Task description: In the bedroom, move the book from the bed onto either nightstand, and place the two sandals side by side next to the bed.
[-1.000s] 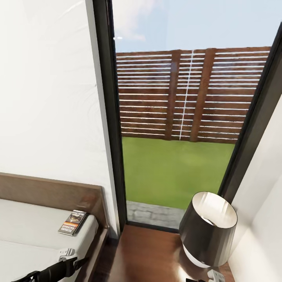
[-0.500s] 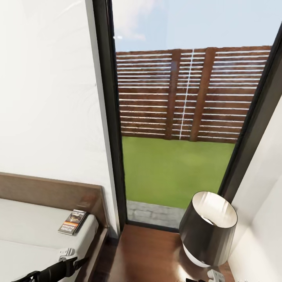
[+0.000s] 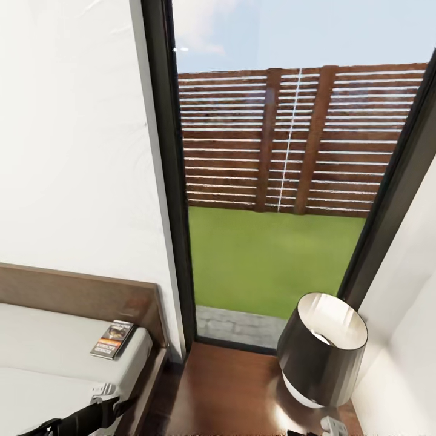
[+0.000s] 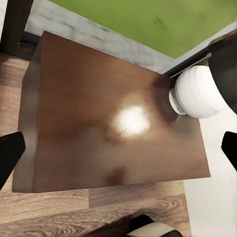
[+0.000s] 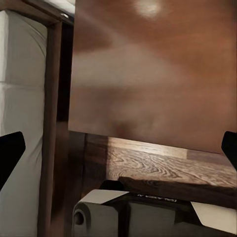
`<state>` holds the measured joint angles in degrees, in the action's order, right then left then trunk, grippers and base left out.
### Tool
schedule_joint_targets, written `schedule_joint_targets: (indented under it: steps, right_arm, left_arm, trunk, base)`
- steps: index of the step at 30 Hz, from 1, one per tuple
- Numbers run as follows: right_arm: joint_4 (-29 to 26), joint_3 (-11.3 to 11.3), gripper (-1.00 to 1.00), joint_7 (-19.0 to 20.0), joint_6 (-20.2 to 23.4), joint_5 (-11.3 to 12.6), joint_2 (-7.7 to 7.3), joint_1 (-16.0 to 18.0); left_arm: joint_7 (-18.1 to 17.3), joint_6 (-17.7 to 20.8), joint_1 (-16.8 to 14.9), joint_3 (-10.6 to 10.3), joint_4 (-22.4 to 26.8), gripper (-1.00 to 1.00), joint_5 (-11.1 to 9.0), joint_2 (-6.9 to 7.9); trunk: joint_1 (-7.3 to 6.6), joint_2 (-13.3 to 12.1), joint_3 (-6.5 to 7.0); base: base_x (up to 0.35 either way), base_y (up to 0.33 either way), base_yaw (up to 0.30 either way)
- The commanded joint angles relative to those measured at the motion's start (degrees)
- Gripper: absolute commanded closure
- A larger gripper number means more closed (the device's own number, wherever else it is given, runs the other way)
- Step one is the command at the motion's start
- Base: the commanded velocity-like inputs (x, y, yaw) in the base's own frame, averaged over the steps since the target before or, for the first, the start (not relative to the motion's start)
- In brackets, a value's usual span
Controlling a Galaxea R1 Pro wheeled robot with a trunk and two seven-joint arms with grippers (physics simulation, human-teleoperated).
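Observation:
The book (image 3: pixel 112 339), a thin paperback with an orange band, lies on the off-white mattress of the bed (image 3: pixel 54 339), near the dark headboard corner. To its right stands the nightstand (image 3: pixel 224 393) with a glossy brown top. In the left wrist view the nightstand (image 4: pixel 98 128) lies below my left gripper (image 4: pixel 118 153), whose dark fingertips (image 4: pixel 9 157) are spread wide with nothing between them. My right gripper (image 5: pixel 118 148) is open too, above the nightstand (image 5: pixel 158 79) edge, with the bed (image 5: pixel 22 98) beside it. My left arm (image 3: pixel 79 418) reaches in over the mattress. The two sandals are out of view.
A dark lamp (image 3: pixel 321 351) with a white globe base (image 4: pixel 195 91) stands on the nightstand's right part. Behind is a tall black-framed window (image 3: pixel 166 181) with lawn and a fence outside. White walls flank it. Wood-plank floor (image 5: pixel 163 163) lies in front of the nightstand.
The whole head view has shifted slightly, with the book, the lamp and the fence a little higher in the picture: the camera moved. The book and my left arm look unmoved.

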<state>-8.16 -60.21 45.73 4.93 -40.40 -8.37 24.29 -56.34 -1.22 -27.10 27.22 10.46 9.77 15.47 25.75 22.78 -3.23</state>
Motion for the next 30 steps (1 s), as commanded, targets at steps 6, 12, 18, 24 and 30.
schedule_joint_targets:
  steps: [6,12,18,24,30]
  right_arm:
    - [-0.1,-0.5,-1.0,0.3,0.5,-0.3,0.06,0.1]
    - [-0.1,-0.5,-1.0,0.3,0.5,-0.3,0.1,0.1]
    - [-0.1,-0.5,-1.0,0.3,0.5,-0.3,0.11,0.1]
    - [-0.1,-0.5,-1.0,0.3,0.5,-0.3,0.11,0.1]
    - [-0.1,-0.5,-1.0,0.3,0.5,-0.3,0.11,0.1]
  left_arm:
    - [-1.3,5.0,-0.5,0.7,3.5,-1.0,0.2,1.5]
    - [-1.2,22.2,-1.2,0.7,20.5,-1.0,0.0,1.98]
    - [-0.9,43.8,-6.3,0.7,40.2,-1.0,0.1,2.01]
    - [3.9,53.7,-17.4,0.7,42.5,-1.0,0.2,1.94]
    - [11.6,56.9,-24.6,1.4,42.6,-1.0,-0.1,1.64]
  trunk:
    - [0.03,0.1,-0.68]
    - [0.03,0.1,-1.22]
    - [0.03,0.1,-1.76]
    - [0.03,0.1,-2.3]
    - [0.03,0.1,-2.84]
  base:
    - [0.0,0.0,0.0]
    - [0.0,0.0,0.0]
    - [0.0,0.0,0.0]
    - [0.0,0.0,0.0]
    - [0.0,0.0,0.0]
